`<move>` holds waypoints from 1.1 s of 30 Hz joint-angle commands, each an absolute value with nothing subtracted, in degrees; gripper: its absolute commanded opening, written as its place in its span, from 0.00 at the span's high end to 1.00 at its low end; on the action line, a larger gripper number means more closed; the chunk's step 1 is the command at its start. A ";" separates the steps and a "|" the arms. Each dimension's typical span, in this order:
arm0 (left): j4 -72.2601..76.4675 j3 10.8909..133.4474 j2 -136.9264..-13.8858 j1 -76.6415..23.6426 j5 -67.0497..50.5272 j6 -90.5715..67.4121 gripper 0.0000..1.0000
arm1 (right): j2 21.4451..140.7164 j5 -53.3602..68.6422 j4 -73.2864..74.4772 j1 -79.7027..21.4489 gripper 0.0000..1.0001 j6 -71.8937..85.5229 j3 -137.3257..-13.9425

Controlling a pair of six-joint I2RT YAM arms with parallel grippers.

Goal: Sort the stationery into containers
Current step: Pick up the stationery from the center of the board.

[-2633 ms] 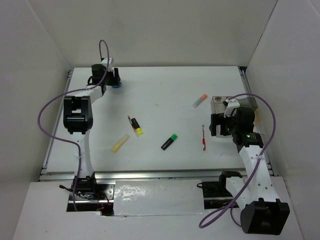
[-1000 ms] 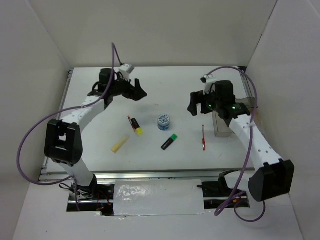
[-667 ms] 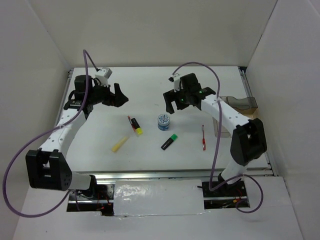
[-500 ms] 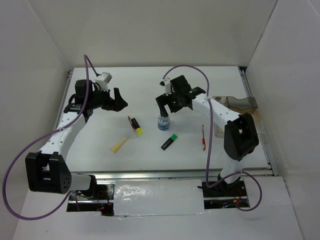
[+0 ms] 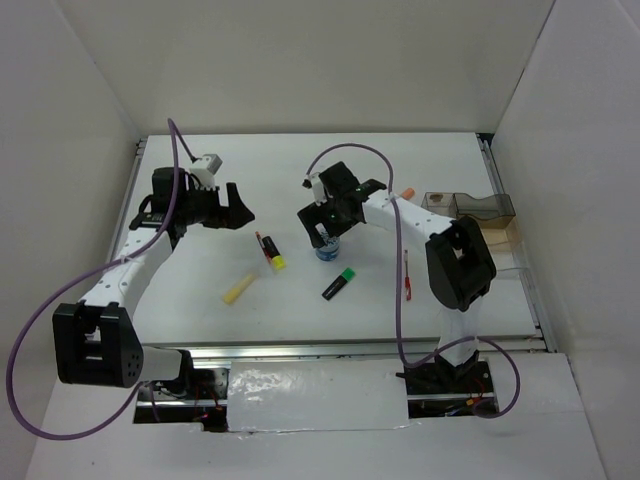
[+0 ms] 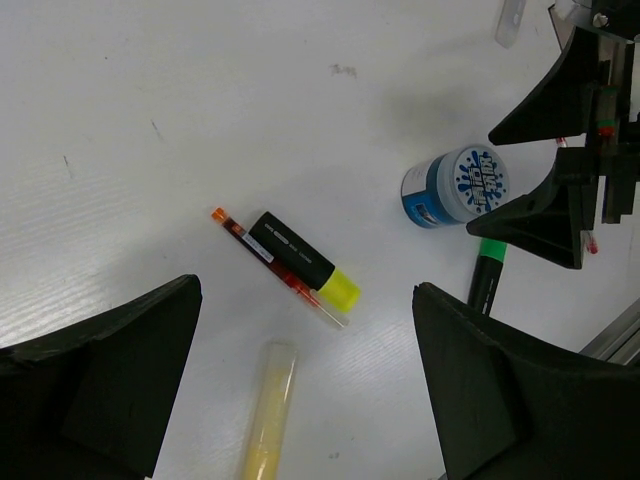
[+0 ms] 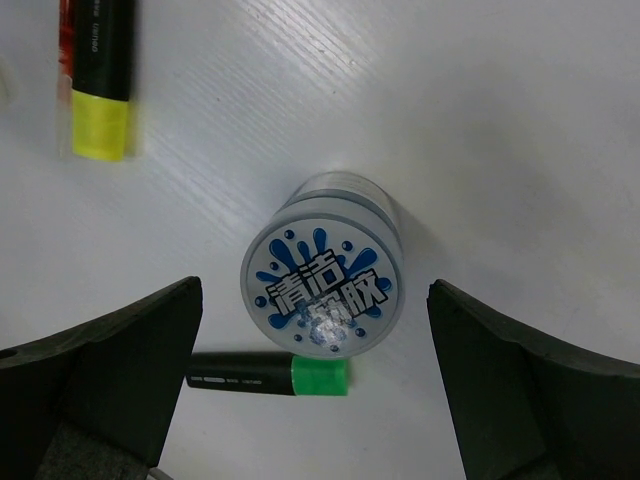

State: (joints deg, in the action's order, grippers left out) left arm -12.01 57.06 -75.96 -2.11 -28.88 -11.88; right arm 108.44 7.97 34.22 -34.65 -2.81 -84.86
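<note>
The blue-topped round tub (image 7: 322,278) stands upright mid-table, directly below my open right gripper (image 7: 314,300), whose fingers flank it without touching. From above, that gripper (image 5: 325,232) hovers over the tub (image 5: 328,250). A green-capped highlighter (image 7: 270,378) lies just beside the tub. My left gripper (image 5: 235,205) is open and empty above a yellow-capped highlighter (image 6: 305,262), a thin red pen (image 6: 240,232) and a pale yellow stick (image 6: 265,420). The smoky clear organiser (image 5: 470,207) with its tan box (image 5: 507,236) sits at the right edge.
Another thin red pen (image 5: 407,275) lies right of the green highlighter (image 5: 340,283). An orange-capped marker (image 5: 405,193) peeks out beside the right arm. White walls enclose the table on three sides.
The right arm swung left from the organiser and came down over the tub. The left arm drew back to the left after the tub appeared mid-table.
</note>
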 commanded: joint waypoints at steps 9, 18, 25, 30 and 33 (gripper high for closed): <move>-10.11 56.69 -72.86 -1.76 -31.11 -13.53 0.01 | 111.79 6.94 37.70 -34.72 0.01 -3.43 -89.12; -9.23 56.08 -72.69 -1.76 -30.50 -13.80 0.03 | 112.68 6.94 39.46 -34.72 0.19 -3.34 -90.79; -8.96 56.42 -72.95 -1.58 -30.15 -13.89 0.03 | 112.68 6.42 40.96 -34.28 0.40 -3.34 -90.62; -9.14 57.74 -73.83 -1.58 -30.85 -13.19 0.03 | 107.86 4.13 41.48 -32.70 0.50 -3.34 -90.00; -10.45 59.23 -74.27 -1.58 -32.78 -10.38 0.03 | 103.38 3.78 41.92 -30.42 0.56 -3.69 -88.86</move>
